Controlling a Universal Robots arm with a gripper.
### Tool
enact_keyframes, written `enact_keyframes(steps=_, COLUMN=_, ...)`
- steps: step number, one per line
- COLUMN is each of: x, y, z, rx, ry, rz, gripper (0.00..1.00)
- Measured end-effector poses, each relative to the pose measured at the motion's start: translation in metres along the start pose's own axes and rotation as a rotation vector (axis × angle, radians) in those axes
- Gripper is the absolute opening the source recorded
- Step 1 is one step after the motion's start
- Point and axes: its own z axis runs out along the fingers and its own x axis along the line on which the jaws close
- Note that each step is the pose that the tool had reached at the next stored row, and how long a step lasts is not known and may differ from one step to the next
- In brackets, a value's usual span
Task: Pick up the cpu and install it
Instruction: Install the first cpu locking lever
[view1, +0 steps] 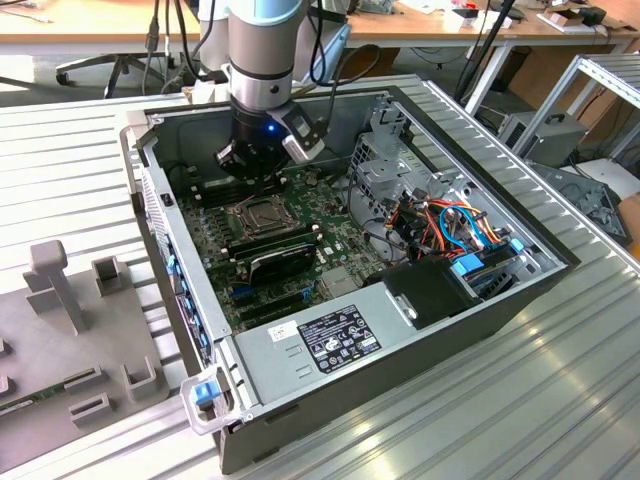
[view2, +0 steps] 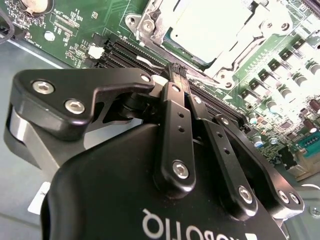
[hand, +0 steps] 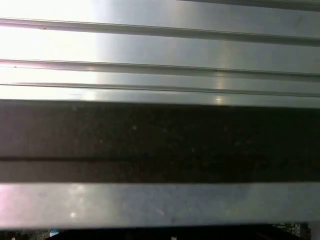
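Exterior view: open computer case (view1: 440, 330) on ribbed aluminium table (view1: 80, 160), wooden desks (view1: 100, 20) and office chair (view1: 110, 65) behind; gripper (view1: 262, 165) hovering at 12 o'clock of socket (view1: 256, 211). Second wrist view: fingers (view2: 172, 135) pressed together, empty, above green motherboard (view2: 90, 30); cpu (view2: 210, 25) seated in socket frame. First wrist view: metal rails (hand: 160, 45) and dark band.

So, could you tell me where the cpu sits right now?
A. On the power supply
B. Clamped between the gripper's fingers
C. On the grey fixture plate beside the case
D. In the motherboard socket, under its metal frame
D: in the second wrist view the cpu lies flat in the socket on the motherboard, beyond the gripper, whose fingers are shut with nothing between them.
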Motion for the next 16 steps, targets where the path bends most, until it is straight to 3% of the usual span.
enact_keyframes(steps=4, x=0.0, y=0.0053, z=0.0013, rx=0.0037, ry=-0.0001, rz=0.0, gripper=0.11)
enact_keyframes(steps=9, x=0.0, y=0.0055, z=0.0021, rx=0.0056, ry=0.0001, rz=0.001, gripper=0.11)
enact_keyframes(steps=16, x=-0.0009, y=0.0052, z=0.0077, rx=0.0157, ry=0.0001, rz=0.0, gripper=0.11)
